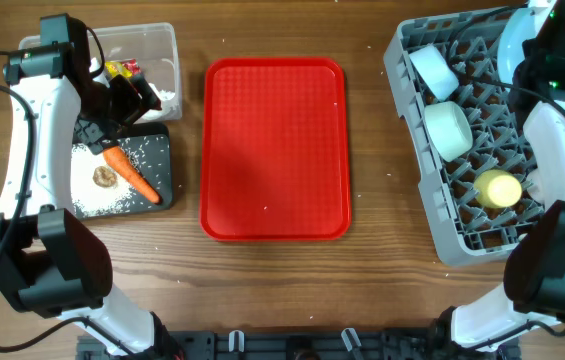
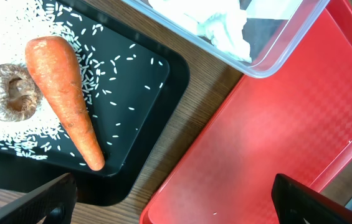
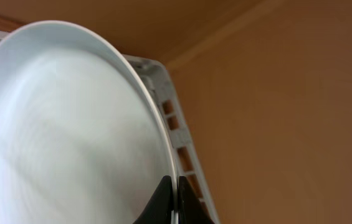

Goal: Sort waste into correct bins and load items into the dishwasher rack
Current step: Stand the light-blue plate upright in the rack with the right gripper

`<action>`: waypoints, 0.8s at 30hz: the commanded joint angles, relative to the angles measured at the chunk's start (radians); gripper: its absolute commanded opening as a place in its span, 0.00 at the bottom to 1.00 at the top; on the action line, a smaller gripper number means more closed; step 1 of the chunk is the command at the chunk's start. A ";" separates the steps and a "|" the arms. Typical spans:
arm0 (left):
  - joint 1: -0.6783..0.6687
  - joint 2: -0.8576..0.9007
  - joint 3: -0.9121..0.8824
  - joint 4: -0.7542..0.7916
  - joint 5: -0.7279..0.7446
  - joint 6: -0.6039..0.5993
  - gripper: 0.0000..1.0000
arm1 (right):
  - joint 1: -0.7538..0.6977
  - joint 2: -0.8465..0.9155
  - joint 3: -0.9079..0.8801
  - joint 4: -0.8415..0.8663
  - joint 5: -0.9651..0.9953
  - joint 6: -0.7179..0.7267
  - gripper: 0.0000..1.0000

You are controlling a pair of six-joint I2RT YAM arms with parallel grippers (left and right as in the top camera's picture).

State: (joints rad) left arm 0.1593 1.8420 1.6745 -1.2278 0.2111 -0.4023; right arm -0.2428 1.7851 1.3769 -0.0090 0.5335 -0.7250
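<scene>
The orange carrot (image 1: 130, 172) and a brown food lump (image 1: 104, 176) lie with white rice grains (image 1: 97, 205) in the black tray (image 1: 162, 145); they also show in the left wrist view (image 2: 66, 99). The clear tub (image 1: 167, 45) holds crumpled tissue (image 2: 225, 28) and wrappers (image 1: 120, 70). My left gripper (image 2: 172, 202) is open and empty, above the tray's far right corner, by the clear tub. My right gripper (image 3: 172, 199) is shut on the rim of the pale blue plate (image 3: 63, 130) over the grey rack (image 1: 462, 130). Two bowls (image 1: 432, 70) and a yellow cup (image 1: 499, 188) sit in the rack.
The flat red serving tray (image 1: 275, 148) lies in the middle of the wooden table, between the bins on the left and the rack on the right. The rack's grey rim (image 3: 176, 130) shows beside the plate. The pink cup and white spoon are out of view.
</scene>
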 commanded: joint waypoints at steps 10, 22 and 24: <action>0.002 -0.009 -0.001 0.001 0.008 0.005 1.00 | 0.018 -0.076 0.010 -0.033 -0.045 0.405 0.99; 0.002 -0.009 -0.001 0.001 0.008 0.005 1.00 | 0.348 -0.408 0.010 -0.322 -0.970 0.639 1.00; 0.002 -0.009 -0.001 0.001 0.008 0.005 1.00 | 0.348 -0.396 0.010 -0.410 -0.945 0.639 1.00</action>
State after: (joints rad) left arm 0.1593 1.8420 1.6745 -1.2278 0.2108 -0.4023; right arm 0.1043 1.3720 1.3827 -0.3676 -0.4149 -0.0765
